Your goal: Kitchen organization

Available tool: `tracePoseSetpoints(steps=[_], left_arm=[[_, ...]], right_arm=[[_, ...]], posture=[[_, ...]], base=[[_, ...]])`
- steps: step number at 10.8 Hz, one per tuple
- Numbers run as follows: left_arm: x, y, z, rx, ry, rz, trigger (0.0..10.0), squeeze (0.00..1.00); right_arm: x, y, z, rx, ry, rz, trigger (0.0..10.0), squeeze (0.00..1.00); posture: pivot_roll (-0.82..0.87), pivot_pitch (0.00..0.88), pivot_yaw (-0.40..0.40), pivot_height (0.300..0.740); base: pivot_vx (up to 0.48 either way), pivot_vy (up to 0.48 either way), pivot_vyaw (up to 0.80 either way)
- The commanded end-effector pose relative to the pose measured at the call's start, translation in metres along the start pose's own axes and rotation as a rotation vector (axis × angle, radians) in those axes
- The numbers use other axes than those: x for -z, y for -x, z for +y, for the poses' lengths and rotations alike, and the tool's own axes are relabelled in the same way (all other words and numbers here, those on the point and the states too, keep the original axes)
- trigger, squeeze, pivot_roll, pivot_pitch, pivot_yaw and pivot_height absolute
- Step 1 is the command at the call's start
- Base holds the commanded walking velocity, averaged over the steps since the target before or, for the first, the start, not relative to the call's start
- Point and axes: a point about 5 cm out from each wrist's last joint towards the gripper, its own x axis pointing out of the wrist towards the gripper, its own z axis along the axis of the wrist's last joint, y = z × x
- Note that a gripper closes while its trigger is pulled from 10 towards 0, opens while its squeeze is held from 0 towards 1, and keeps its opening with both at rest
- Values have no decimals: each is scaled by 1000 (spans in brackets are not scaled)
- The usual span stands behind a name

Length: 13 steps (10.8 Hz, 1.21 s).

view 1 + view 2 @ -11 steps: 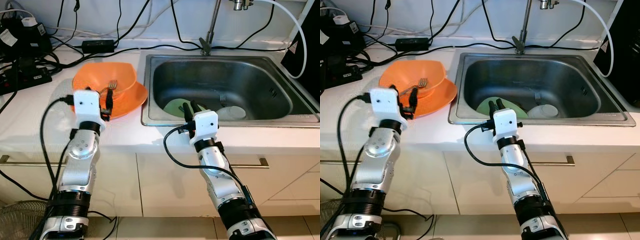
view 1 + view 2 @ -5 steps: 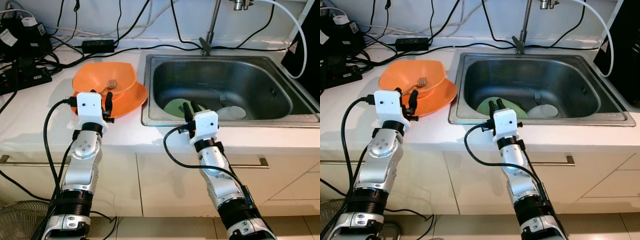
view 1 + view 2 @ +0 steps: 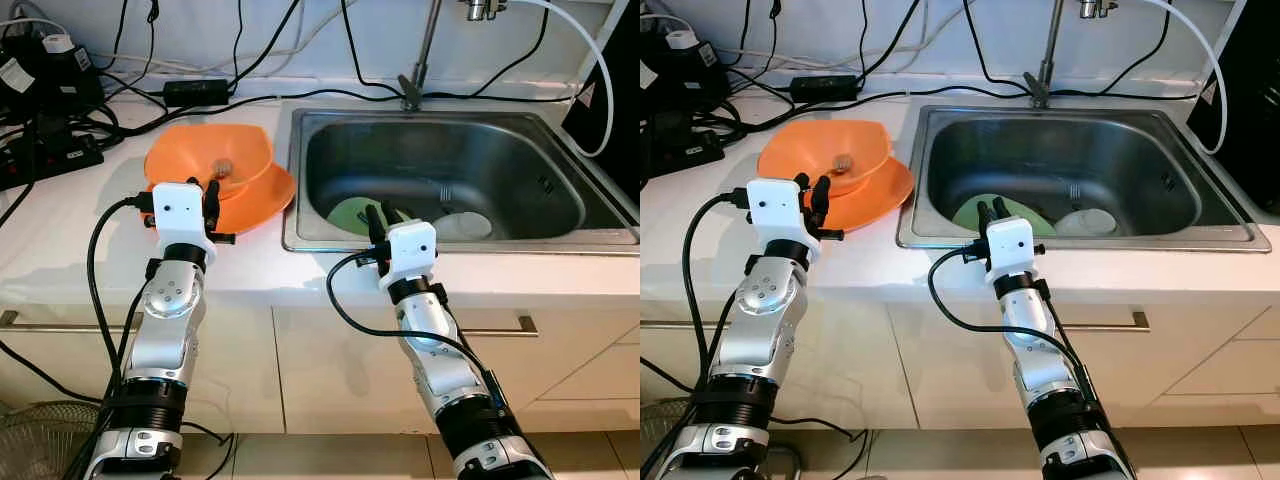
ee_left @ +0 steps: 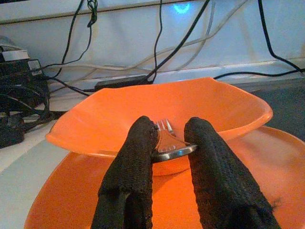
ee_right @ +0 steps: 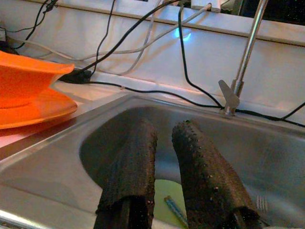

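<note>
Orange bowl (image 3: 212, 155) holds a fork (image 4: 167, 141), pinched by left gripper (image 4: 169, 143) fingers.

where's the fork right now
The fork is over the orange bowl's near rim, left of the sink, its handle pinched between the left gripper's fingers.

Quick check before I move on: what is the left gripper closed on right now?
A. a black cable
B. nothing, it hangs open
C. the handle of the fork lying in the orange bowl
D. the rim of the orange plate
C: in the left wrist view the left gripper has its fingers pinched on the handle of the fork, whose tines lie in the orange bowl.
</note>
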Motion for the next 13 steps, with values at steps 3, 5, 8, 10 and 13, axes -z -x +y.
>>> tracePoseSetpoints(steps=[3, 5, 8, 10, 13], left_arm=[[-8, -3, -1, -2, 7, -40, 0, 0], [-13, -3, 0, -6, 9, -66, 0, 0], [-51, -8, -12, 58, -19, -245, 0, 0], [-69, -7, -22, 98, -40, -327, 4039, 0], [-92, 2, -63, 317, 77, -392, 10000, 0]], right_arm=[[5, 1, 1, 0, 3, 35, 10000, 0], [5, 0, 1, -1, 2, 35, 10000, 0], [5, 0, 2, -2, 1, 34, 10000, 0], [5, -1, 2, 1, 2, 33, 10000, 0], [5, -2, 0, 7, 8, 35, 10000, 0]], posture=[[131, 0, 8, 740], [133, 0, 8, 740], [134, 0, 8, 740], [133, 0, 7, 740], [134, 0, 10, 740]], base=[[0, 0, 0], [0, 0, 0], [0, 0, 0], [0, 0, 0], [0, 0, 0]])
